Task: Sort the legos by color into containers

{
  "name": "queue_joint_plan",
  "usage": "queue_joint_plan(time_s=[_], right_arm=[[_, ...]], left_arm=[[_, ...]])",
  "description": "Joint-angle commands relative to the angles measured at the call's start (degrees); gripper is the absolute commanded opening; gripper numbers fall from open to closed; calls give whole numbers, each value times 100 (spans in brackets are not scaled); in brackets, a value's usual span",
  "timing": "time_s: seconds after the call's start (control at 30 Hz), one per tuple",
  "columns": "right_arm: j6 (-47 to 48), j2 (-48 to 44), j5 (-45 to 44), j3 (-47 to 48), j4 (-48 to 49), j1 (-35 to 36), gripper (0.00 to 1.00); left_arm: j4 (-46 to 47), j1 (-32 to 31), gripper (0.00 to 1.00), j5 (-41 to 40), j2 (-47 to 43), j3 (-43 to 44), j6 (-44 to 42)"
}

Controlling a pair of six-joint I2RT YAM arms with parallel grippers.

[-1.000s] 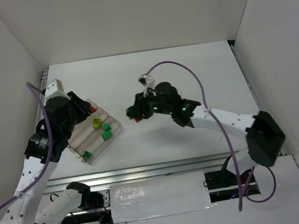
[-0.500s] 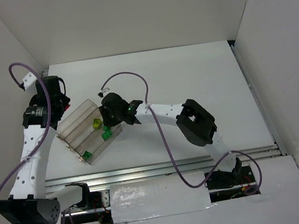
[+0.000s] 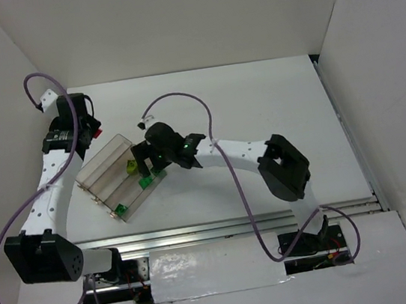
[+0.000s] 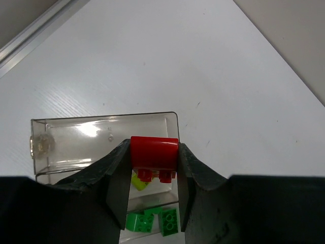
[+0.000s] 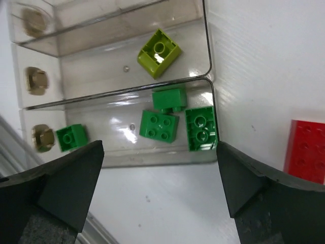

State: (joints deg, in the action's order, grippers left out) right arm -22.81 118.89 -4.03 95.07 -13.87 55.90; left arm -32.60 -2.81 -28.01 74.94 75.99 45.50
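My left gripper (image 4: 153,148) (image 3: 91,130) is shut on a red lego (image 4: 154,153), held above the far end of the clear containers (image 4: 96,133) (image 3: 110,176). My right gripper (image 5: 160,178) (image 3: 147,170) is open and holds nothing; it hangs over the near trough's right end. That trough holds several bright green legos (image 5: 159,125) (image 3: 145,181), with one more (image 5: 71,136) at its other end. A yellow-green lego (image 5: 159,53) (image 4: 140,181) lies in the middle trough. The third trough (image 5: 122,23) shows nothing in it. A second red lego (image 5: 307,151) lies on the table beside the tray.
White walls (image 3: 1,112) close in the left, back and right of the white table (image 3: 256,99). An aluminium rail (image 3: 221,230) runs along the table's near edge. Purple cables (image 3: 180,98) loop above both arms.
My right arm swung left from the table's middle to the tray and its jaws opened. My left gripper drew back from over the tray to its far-left end, still holding the red lego.
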Motion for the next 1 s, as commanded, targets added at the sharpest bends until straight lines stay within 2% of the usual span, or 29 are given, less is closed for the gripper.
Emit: queue_joint_plan(time_s=[0.0,0.17,0.27,0.3,0.33,0.37,0.5,0.67,0.7,0.73,0.77,0.87,0.97], right_arm=[[-13,-1349,-99,-740,384,-183,100],[-171,-2421,236,-1762,657,-518,100],[-101,-2643,122,-2000,561,-650,100],[-84,-2634,105,-2001,456,-694,100],[-75,-2565,122,-1983,403,-781,100],[-83,-2538,148,-1966,359,-834,100],[-75,-2327,210,-1966,350,-958,100],[39,-1774,298,-1633,227,-1046,99],[179,-1486,298,-1519,122,-1046,99],[224,-1300,272,-1143,-270,-1046,99],[259,-1124,211,-913,-474,-1046,98],[382,-578,104,-437,-863,-1046,93],[514,-210,35,-226,-933,-1046,92]], left_arm=[[657,52,10,164,336,-75,82],[808,88,11,243,951,-101,153],[781,96,23,226,1241,-136,240],[790,96,34,243,1312,-154,258],[755,105,40,243,1417,-163,293],[738,96,53,243,1462,-198,328],[1001,96,75,296,1550,-444,390],[774,105,83,191,1744,-172,372],[720,96,83,225,1631,-146,364],[685,96,91,269,1516,-137,329],[546,96,91,313,1393,-128,328],[273,79,91,550,647,-250,302],[289,17,91,962,-354,-645,127]])
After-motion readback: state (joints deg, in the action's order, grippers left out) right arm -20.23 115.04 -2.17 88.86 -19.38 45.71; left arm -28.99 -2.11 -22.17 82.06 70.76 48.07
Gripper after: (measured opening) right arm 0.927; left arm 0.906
